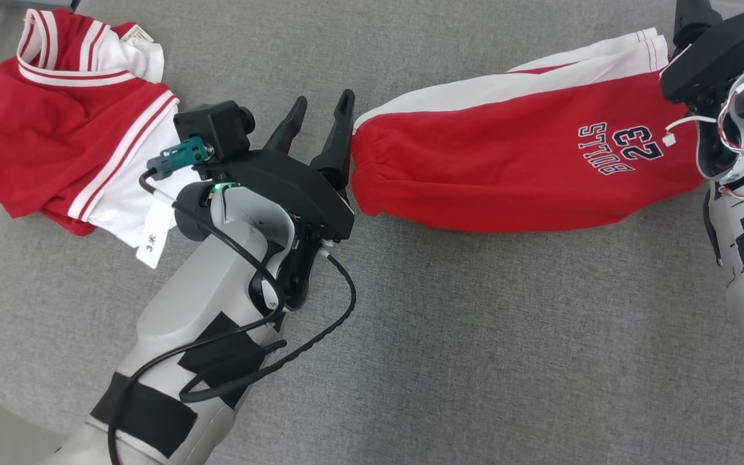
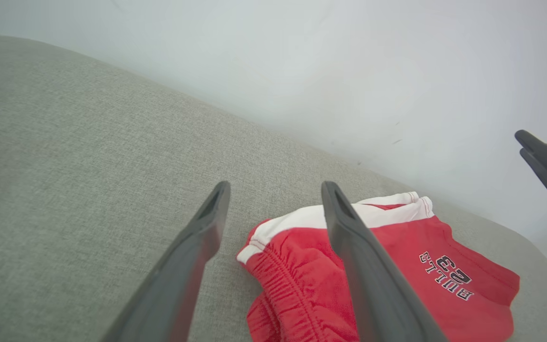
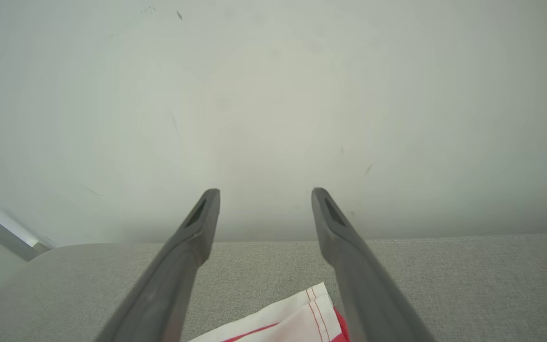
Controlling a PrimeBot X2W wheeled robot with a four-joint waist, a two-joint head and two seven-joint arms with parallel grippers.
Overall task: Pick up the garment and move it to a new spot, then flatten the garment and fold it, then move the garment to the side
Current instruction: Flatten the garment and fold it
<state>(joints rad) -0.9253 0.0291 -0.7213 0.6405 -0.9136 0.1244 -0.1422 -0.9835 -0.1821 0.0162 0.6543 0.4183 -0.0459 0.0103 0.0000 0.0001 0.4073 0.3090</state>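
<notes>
Red shorts (image 1: 520, 161) with white side stripe lie folded on the far right part of the grey cloth-covered table (image 1: 475, 336). Long axis runs left to right. Gathered waistband end points toward the table's middle; white-edged leg hem points toward the right edge. Print "BULLS 23" faces up and reads upside down from the head view. Nothing has hold of the shorts.

Left end effector (image 1: 322, 100) sits just beside the waistband end, fingers spread wide with bare table cloth between them. Its right finger is closest to the waistband; cannot tell whether it touches. The left wrist view confirms the gap is empty.

Right end effector (image 3: 265, 194) is over the hem end by the right edge, fingers likewise wide apart, holding nothing. The white hem corner shows low between them, with the pale wall (image 3: 273, 95) beyond the table's far edge.

A second red and white garment (image 1: 55, 116) lies crumpled at the far left corner, well apart from the shorts. Its white tag (image 1: 152, 240) lies away from the left forearm.
</notes>
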